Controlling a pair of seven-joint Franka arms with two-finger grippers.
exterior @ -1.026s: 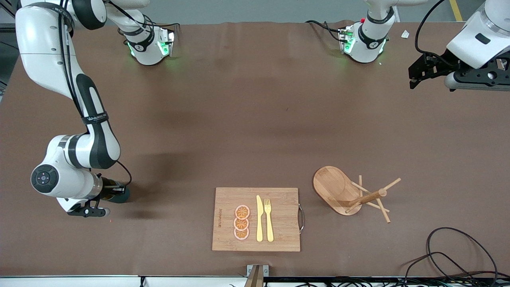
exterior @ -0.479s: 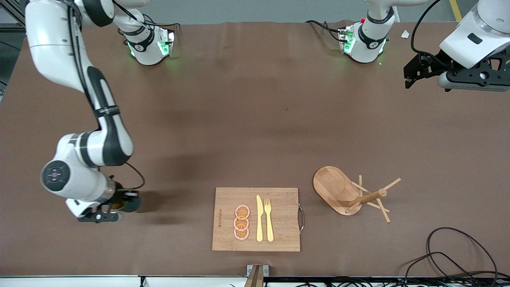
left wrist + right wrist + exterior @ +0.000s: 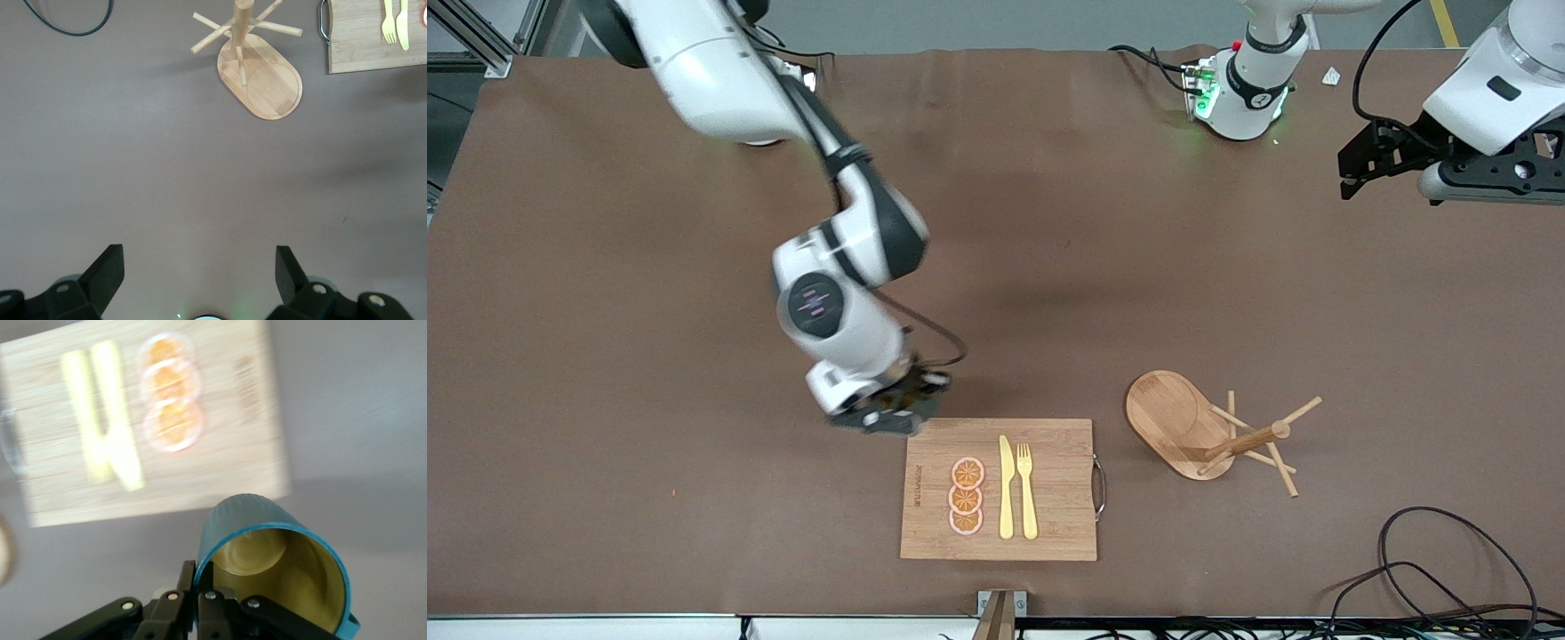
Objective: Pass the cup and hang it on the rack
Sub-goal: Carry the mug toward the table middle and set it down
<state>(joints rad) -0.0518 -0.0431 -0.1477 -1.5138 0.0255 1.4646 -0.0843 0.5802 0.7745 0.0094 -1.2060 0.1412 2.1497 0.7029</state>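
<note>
Right gripper (image 3: pixel 200 593) clamped on the rim of the cup (image 3: pixel 280 560), carried in the air over the cutting board (image 3: pixel 1049 484) corner; in the front view the cup is mostly hidden. Left gripper (image 3: pixel 200 280) waits spread wide, empty, above bare table (image 3: pixel 1227 284). Rack (image 3: pixel 1200 427) stands beside the board, toward the left arm's end.

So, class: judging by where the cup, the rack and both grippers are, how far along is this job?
Done: the right gripper is shut on the cup, lifted by the cutting board. In hand: carrying it toward the handover. Left: the left gripper waits open over bare table, so passing and hanging on the rack remain; its pegs are bare.
</note>
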